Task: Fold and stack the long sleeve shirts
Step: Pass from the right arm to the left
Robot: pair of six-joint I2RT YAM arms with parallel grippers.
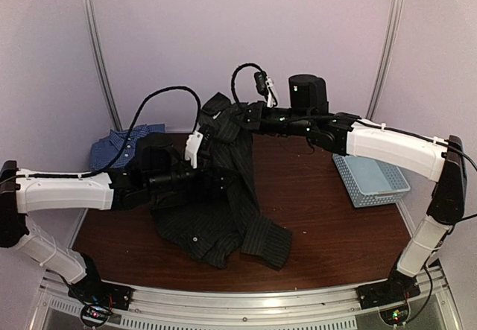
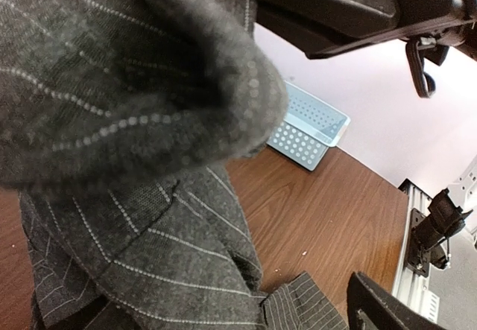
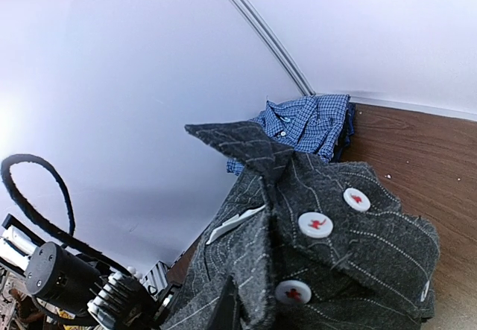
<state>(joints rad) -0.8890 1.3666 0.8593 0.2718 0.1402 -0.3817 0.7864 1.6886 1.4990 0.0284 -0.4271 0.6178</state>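
The black pinstriped shirt (image 1: 223, 226) hangs from my right gripper (image 1: 218, 118), which is shut on its upper edge above the table's back. Its lower part lies crumpled on the table. In the right wrist view the shirt (image 3: 350, 255) shows white buttons (image 3: 315, 225) sewn with red thread, bunched at the gripper (image 3: 246, 300). My left gripper (image 1: 216, 177) is pushed into the hanging cloth at mid height. In the left wrist view the shirt (image 2: 149, 255) covers most of the picture. Only one of the fingers (image 2: 380, 308) shows, set wide to the right. The blue checked shirt (image 1: 119, 145) lies folded at the back left (image 3: 309, 125).
A light blue plastic basket (image 1: 370, 179) stands at the right edge of the brown table (image 1: 320, 218); it also shows in the left wrist view (image 2: 309, 129). Pale walls close in the back and both sides. A metal rail (image 1: 246, 300) runs along the near edge.
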